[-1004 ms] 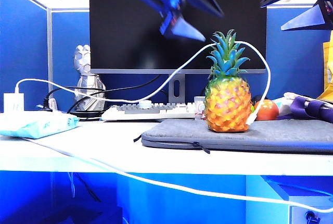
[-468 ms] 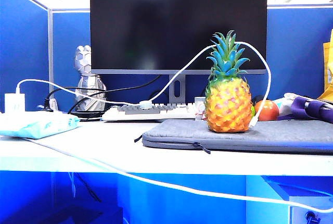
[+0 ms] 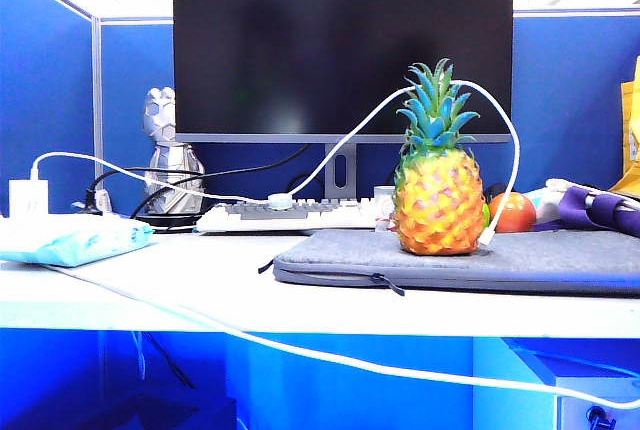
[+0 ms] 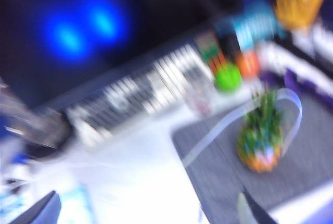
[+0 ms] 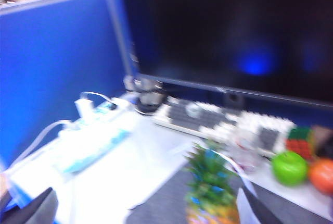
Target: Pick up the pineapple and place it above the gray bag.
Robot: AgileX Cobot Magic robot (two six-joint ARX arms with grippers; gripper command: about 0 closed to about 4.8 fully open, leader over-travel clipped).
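The orange-yellow pineapple (image 3: pixel 437 200) stands upright on the left part of the flat gray bag (image 3: pixel 560 258), with a white cable draped over its green-blue crown. Neither gripper shows in the exterior view. The blurred left wrist view looks down from high up on the pineapple (image 4: pixel 260 146) and the bag (image 4: pixel 218 166); my left gripper (image 4: pixel 148 213) is open, far above them, with nothing between its fingers. In the right wrist view my right gripper (image 5: pixel 145 211) is also open and empty, high over the pineapple (image 5: pixel 210 187) and the bag (image 5: pixel 166 203).
Behind the bag lie a white keyboard (image 3: pixel 290 214) and a big dark monitor (image 3: pixel 340 40). A light-blue wipes packet (image 3: pixel 70 238) lies at the left. A red apple (image 3: pixel 513 211) and a green apple (image 5: pixel 289 167) sit behind the pineapple. A white cable (image 3: pixel 300 348) hangs across the desk front.
Both grippers were at the top of the exterior view a second ago and have since risen out of it. The pineapple and bag have not moved.
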